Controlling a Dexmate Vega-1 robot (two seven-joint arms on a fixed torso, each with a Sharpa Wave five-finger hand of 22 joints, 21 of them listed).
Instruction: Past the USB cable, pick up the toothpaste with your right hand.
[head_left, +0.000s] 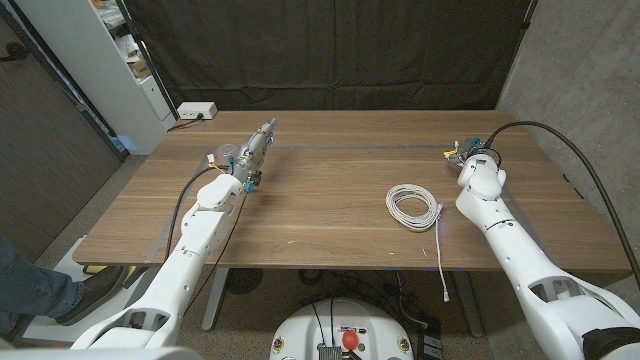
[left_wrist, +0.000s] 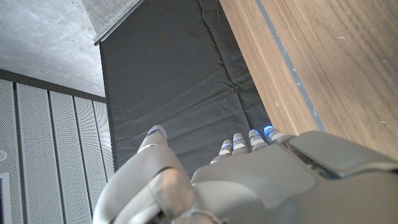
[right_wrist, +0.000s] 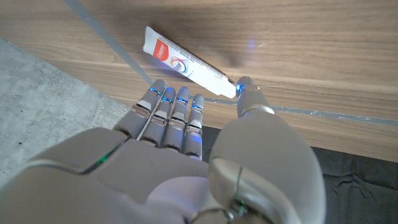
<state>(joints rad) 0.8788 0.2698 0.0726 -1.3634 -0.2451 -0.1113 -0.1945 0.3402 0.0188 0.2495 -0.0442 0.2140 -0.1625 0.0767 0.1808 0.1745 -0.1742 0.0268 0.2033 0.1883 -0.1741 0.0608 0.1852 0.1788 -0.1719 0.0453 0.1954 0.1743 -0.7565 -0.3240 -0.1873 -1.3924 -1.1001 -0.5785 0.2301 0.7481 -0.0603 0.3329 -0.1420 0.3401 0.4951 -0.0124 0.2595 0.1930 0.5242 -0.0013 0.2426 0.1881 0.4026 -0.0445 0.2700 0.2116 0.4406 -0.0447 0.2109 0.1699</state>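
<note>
Right hand (right_wrist: 186, 155) sits at the bench's (head_left: 330, 215) far right edge past the coiled USB cable (head_left: 413, 207), fingers (right_wrist: 165, 109) apart and empty, toothpaste (right_wrist: 189, 62) lying flat just beyond them, probably lined up to grab.

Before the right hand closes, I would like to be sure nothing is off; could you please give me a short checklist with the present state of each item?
1. Toothpaste lies flat on the table, within view past the fingertips: ok.
2. Right hand holds nothing, fingers apart from thumb: ok.
3. Thumb or fingers touching the tube: cannot tell.
4. USB cable lies coiled nearer the robot, apart from the right hand: ok.
5. Left hand holds nothing and stays far from the tube: ok.
</note>
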